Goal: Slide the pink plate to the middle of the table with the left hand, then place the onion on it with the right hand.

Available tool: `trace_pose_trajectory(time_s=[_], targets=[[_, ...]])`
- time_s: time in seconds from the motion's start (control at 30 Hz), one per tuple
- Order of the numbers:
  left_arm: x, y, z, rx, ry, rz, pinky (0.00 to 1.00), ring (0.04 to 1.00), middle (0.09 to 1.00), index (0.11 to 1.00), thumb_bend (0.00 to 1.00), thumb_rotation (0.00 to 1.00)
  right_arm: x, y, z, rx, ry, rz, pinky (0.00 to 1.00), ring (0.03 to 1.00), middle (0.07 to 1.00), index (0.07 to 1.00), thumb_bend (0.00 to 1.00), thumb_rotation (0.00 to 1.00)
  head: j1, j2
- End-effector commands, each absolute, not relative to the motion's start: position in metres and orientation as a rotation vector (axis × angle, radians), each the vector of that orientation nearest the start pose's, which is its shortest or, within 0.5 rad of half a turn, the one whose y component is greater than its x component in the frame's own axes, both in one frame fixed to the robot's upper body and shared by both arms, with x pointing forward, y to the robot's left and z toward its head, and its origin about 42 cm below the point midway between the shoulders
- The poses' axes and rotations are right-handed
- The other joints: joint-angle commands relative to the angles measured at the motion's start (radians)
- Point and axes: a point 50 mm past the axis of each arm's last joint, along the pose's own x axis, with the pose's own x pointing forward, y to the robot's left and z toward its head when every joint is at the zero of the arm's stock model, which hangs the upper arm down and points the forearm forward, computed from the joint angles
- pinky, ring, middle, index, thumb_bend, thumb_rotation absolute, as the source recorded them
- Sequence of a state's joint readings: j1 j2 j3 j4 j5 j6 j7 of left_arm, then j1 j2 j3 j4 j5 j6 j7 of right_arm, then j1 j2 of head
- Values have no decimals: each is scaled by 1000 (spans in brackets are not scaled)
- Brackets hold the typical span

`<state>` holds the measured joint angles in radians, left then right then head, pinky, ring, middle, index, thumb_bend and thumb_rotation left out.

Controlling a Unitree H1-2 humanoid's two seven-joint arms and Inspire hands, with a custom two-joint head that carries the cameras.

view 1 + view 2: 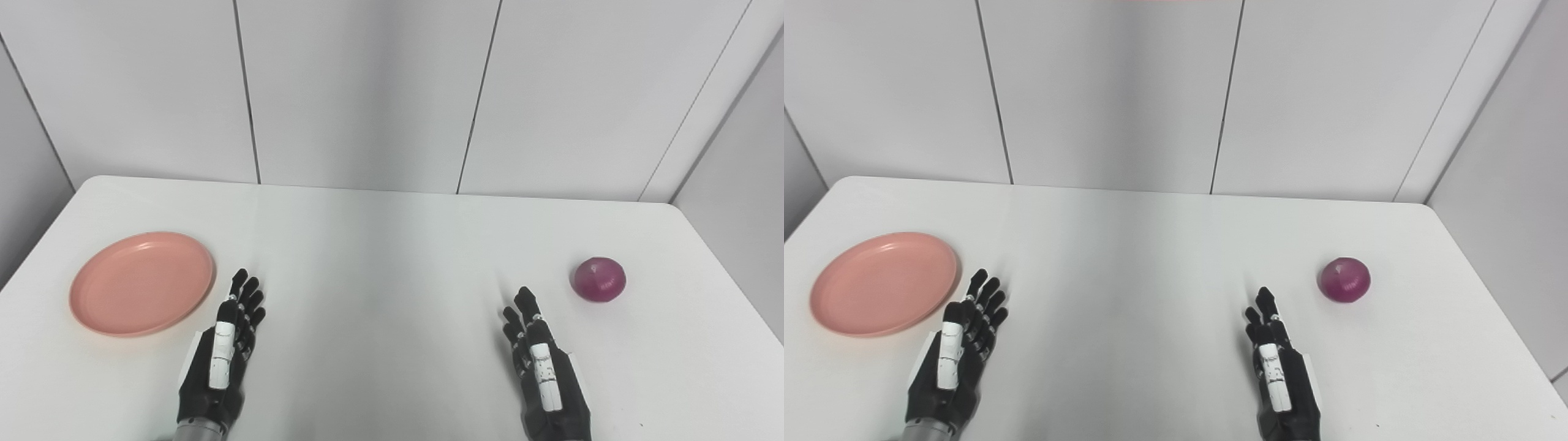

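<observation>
Waiting to start: plate not yet slid

Resting on the worktop, both hands lie on edge with fingers extended and hold nothing. The plate sits at the far left, just beside the left hand; whether its fingertips touch the rim is hard to tell. The onion lies at the right, near the right hand but apart from it. Step one looks unstarted: the left hand must meet the rim and push the plate rightward to centre.
</observation>
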<state>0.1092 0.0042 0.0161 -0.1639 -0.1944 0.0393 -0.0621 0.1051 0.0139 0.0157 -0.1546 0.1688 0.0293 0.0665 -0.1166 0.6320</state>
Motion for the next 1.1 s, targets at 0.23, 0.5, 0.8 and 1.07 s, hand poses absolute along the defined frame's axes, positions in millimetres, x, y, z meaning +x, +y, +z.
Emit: trace_pose_trajectory(time_s=[0.23,0.5,0.8,1.07], targets=[[215,225,90,-187,60,-2,1000,1000,1000,1000,818,956,236,-202,88,197,86,66,1000,979,999,987,812,810,3,1],[215,226,91,-186,60,-6,1000,1000,1000,1000,812,959,236,-202,87,193,84,66,993,974,996,982,815,811,1,0],[215,226,91,-191,62,-6,1000,1000,1000,1000,806,954,237,-201,90,196,82,65,990,973,998,982,824,810,1,2],[215,226,90,-185,59,-6,1000,1000,1000,1000,811,955,237,-201,90,197,80,65,990,970,995,982,824,809,1,1]])
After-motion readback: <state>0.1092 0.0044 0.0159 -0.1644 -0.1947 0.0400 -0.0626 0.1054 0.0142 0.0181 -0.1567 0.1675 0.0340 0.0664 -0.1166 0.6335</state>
